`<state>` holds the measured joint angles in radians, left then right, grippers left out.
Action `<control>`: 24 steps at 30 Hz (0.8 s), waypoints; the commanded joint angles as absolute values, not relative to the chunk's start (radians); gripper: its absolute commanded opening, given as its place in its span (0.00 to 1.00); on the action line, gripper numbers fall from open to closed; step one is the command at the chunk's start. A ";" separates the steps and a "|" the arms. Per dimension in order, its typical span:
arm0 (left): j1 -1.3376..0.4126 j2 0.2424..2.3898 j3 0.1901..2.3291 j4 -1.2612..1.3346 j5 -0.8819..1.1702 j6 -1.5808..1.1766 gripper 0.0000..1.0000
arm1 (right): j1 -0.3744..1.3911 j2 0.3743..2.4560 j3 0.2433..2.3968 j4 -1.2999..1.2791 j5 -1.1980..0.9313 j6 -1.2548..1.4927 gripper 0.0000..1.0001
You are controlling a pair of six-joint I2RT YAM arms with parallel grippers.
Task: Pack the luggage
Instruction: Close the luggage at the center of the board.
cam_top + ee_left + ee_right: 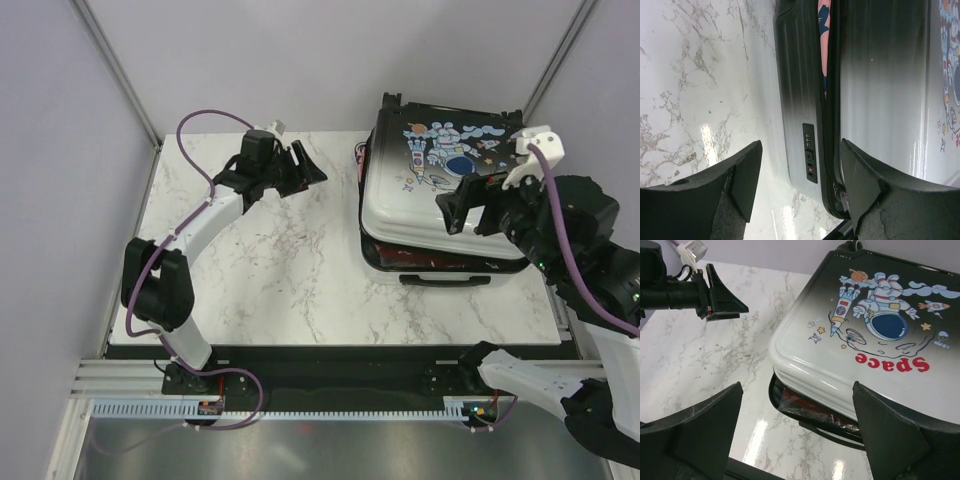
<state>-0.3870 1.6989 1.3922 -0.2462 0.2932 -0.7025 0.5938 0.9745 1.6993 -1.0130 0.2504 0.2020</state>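
Observation:
The luggage (pixel 440 185) lies flat on the right side of the marble table (pixel 270 270), its astronaut and red "Space" lid (pixel 875 335) lowered but not fully shut. Through the gap at its front edge I see a red item in clear wrap (pixel 812 404). Pink patterned fabric (pixel 823 30) shows in the side seam above the combination lock (pixel 809 159). My right gripper (pixel 475 205) hovers open over the lid's front right part, holding nothing (pixel 797 425). Just left of the luggage, my left gripper (pixel 310 165) stands open and empty, facing the lock side (pixel 802 185).
The luggage's black carry handle (pixel 445 281) sticks out toward the near edge. Bare marble spreads left of the luggage and in front of it. Grey walls close in the table at the left, back and right. The arms' base rail (pixel 300 400) runs along the near edge.

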 commanded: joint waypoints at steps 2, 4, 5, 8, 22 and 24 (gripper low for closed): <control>-0.379 1.715 1.454 -0.218 0.276 -0.689 0.71 | 0.595 0.976 1.726 -1.091 0.398 0.218 0.98; -0.379 1.723 1.468 -0.219 0.278 -0.692 0.71 | 0.595 0.957 1.665 -1.007 0.495 0.247 0.98; -0.382 1.732 1.473 -0.216 0.279 -0.689 0.71 | 0.597 0.957 1.616 -0.985 0.541 0.261 0.98; -0.402 1.756 1.508 -0.216 0.287 -0.670 0.71 | 0.594 0.971 1.531 -0.905 0.589 0.294 0.98; -0.522 1.982 1.832 -0.354 0.278 -0.598 0.70 | 0.079 1.141 1.407 -0.654 0.464 0.422 0.98; -0.523 1.976 1.819 -0.365 0.246 -0.589 0.70 | -0.063 1.189 1.425 -0.620 0.387 0.425 0.98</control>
